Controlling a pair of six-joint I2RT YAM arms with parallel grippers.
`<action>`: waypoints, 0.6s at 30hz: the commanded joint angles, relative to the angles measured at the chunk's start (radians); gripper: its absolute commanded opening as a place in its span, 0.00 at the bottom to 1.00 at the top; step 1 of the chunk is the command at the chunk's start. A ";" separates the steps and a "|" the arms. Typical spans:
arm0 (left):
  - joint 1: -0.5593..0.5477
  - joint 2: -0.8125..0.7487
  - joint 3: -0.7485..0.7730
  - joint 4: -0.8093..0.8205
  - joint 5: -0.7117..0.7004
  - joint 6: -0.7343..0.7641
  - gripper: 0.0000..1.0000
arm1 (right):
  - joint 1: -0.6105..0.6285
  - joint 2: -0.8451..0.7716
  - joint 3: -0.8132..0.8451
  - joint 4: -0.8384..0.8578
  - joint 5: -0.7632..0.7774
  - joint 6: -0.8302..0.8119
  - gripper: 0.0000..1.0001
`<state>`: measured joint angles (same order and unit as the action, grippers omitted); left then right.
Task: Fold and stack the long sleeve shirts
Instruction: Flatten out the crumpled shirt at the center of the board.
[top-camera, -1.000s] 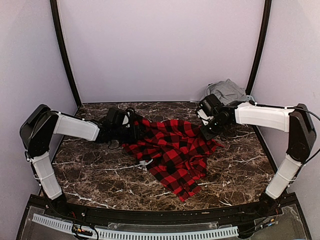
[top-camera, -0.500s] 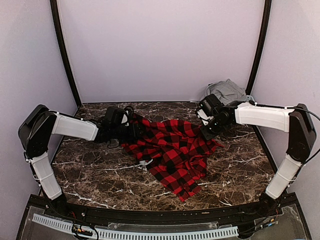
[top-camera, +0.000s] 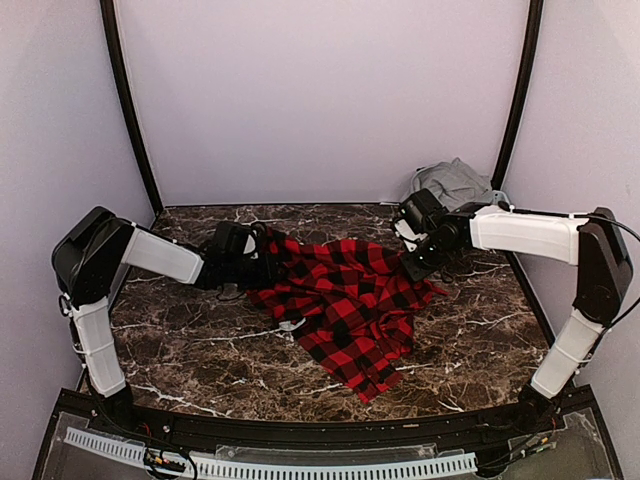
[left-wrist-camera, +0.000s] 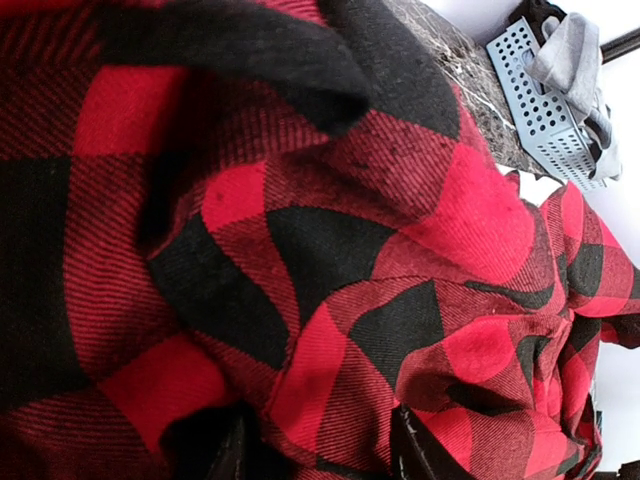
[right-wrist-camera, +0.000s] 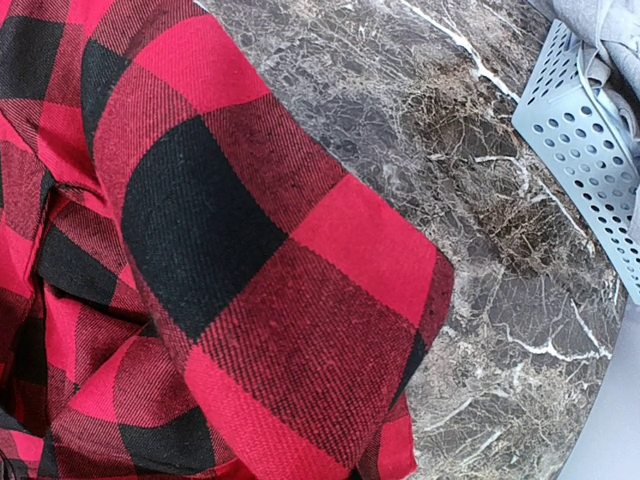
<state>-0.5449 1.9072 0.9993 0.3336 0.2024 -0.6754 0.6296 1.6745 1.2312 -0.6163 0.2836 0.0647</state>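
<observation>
The red-and-black check long sleeve shirt lies crumpled in the middle of the marble table. My left gripper is at its back left edge. In the left wrist view the gripper has its dark fingertips open over the shirt. My right gripper holds the shirt's back right edge. In the right wrist view the cloth drapes over the fingers and hides them. A light grey shirt lies heaped in the basket at the back right.
The pale blue slatted basket stands in the back right corner. It also shows in the left wrist view and the right wrist view. Pale walls close in the table on three sides.
My left arm's elbow has swung right and forward, with its gripper still on the shirt's left edge. The right arm and the shirt have barely moved.
</observation>
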 joint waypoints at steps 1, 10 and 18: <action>0.010 0.013 0.026 0.073 0.055 -0.023 0.42 | -0.004 -0.032 -0.016 0.023 -0.004 0.003 0.00; 0.023 0.037 0.050 0.133 0.105 -0.032 0.20 | -0.004 -0.055 -0.023 0.018 0.015 0.001 0.00; 0.077 -0.106 0.025 0.087 0.168 0.010 0.00 | -0.021 -0.109 -0.024 -0.012 0.055 -0.002 0.00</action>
<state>-0.5014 1.9392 1.0279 0.4438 0.3309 -0.7063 0.6262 1.6142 1.2121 -0.6212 0.2993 0.0639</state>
